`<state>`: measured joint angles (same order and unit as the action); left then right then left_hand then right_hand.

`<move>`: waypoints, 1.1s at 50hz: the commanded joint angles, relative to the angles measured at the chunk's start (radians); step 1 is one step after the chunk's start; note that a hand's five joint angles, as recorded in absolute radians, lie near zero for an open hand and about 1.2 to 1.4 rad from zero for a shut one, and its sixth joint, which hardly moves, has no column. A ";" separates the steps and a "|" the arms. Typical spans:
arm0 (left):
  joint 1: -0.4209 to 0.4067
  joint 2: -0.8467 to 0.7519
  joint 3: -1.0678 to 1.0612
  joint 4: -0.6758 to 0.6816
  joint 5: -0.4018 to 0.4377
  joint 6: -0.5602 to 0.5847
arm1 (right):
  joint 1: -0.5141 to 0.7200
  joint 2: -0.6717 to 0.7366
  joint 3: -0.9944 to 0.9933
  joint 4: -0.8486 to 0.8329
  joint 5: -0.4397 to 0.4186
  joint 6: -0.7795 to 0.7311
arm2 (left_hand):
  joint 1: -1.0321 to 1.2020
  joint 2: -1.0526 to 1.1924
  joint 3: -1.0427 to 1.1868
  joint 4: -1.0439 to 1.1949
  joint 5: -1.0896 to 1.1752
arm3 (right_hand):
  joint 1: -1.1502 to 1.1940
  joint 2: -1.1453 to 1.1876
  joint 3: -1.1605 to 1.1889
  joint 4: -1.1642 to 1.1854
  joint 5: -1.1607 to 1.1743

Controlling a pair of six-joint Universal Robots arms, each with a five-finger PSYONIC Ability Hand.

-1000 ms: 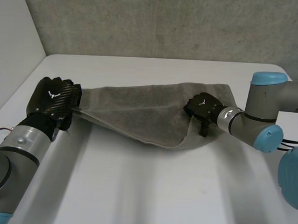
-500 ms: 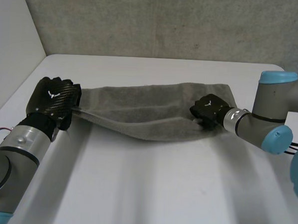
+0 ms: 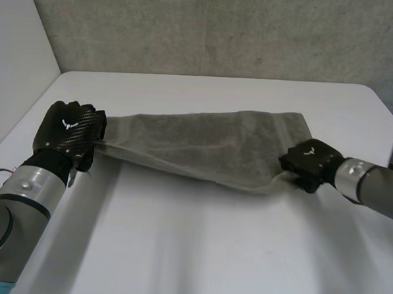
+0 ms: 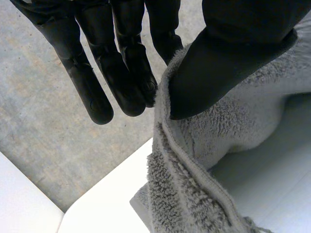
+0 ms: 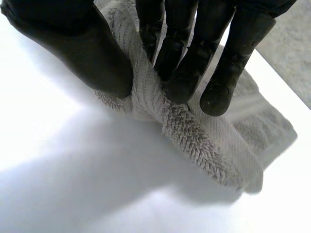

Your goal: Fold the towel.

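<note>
Stretching across the head view, one grey towel (image 3: 203, 147) hangs lifted over the single white table (image 3: 197, 252), held between the robot's two hands and sagging in its middle. The left hand (image 3: 71, 130) grips the towel's left end and the right hand (image 3: 309, 163) grips its near right corner, while the far right corner lies flat on the table. From the left wrist, the left hand's thumb (image 4: 228, 53) presses the towel's hemmed edge (image 4: 204, 160) against nearly straight fingers (image 4: 121, 73) behind the edge, a closed pinch. From the right wrist, the right hand's thumb (image 5: 82, 43) and curled fingers (image 5: 180, 58) squeeze a bunched fold of towel (image 5: 204, 131) between them, just above the table.
</note>
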<state>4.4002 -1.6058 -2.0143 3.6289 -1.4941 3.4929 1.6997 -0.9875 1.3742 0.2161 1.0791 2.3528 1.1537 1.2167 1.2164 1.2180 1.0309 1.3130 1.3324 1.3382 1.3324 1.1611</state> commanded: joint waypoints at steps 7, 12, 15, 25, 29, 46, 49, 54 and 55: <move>-0.002 0.000 -0.009 0.000 0.003 0.000 | -0.100 -0.220 0.322 -0.154 -0.099 -0.023 | 0.243 0.180 0.180 0.178 0.191 | -1.043 -1.062 -1.068 -1.062 -1.066; -0.007 -0.003 -0.009 0.000 0.003 0.000 | -0.100 -0.256 0.380 -0.259 -0.113 -0.015 | 0.243 0.180 0.180 0.178 0.191 | -1.034 -1.054 -1.060 -1.054 -1.057; -0.008 -0.005 -0.011 0.000 0.003 0.000 | -0.098 -0.266 0.405 -0.311 -0.114 -0.015 | 0.243 0.180 0.180 0.178 0.191 | -1.017 -1.036 -1.042 -1.036 -1.039; -0.007 -0.009 -0.017 0.005 0.003 0.000 | -0.097 -0.257 0.425 -0.322 -0.113 -0.032 | 0.243 0.180 0.180 0.178 0.191 | -1.011 -1.030 -1.036 -1.030 -1.033; -0.007 -0.013 -0.017 0.007 0.003 0.000 | -0.098 -0.253 0.425 -0.322 -0.119 -0.050 | 0.243 0.180 0.180 0.178 0.191 | -0.996 -1.016 -1.021 -1.016 -1.019; -0.010 -0.019 -0.024 0.008 0.003 0.000 | -0.043 -0.106 0.296 -0.158 -0.097 -0.355 | 0.243 0.180 0.180 0.178 0.191 | -0.826 -0.845 -0.851 -0.845 -0.848; -0.010 -0.019 -0.024 0.008 0.003 0.000 | -0.041 -0.074 0.267 -0.094 -0.099 -0.389 | 0.243 0.180 0.180 0.178 0.191 | -0.829 -0.848 -0.854 -0.848 -0.851; -0.012 -0.019 -0.024 0.010 0.003 0.000 | -0.035 -0.048 0.249 -0.066 -0.104 -0.395 | 0.243 0.180 0.180 0.178 0.191 | -0.829 -0.848 -0.854 -0.848 -0.851; -0.012 -0.019 -0.024 0.010 0.003 0.000 | -0.032 -0.048 0.247 -0.066 -0.102 -0.395 | 0.243 0.180 0.180 0.178 0.191 | -0.829 -0.848 -0.854 -0.848 -0.851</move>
<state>4.3894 -1.6246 -2.0386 3.6376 -1.4910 3.4929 1.6615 -1.0586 1.6401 0.1190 0.9790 1.9640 1.1537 1.2167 1.2164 1.2180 1.0309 0.4655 0.4592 0.4691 0.4677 0.3065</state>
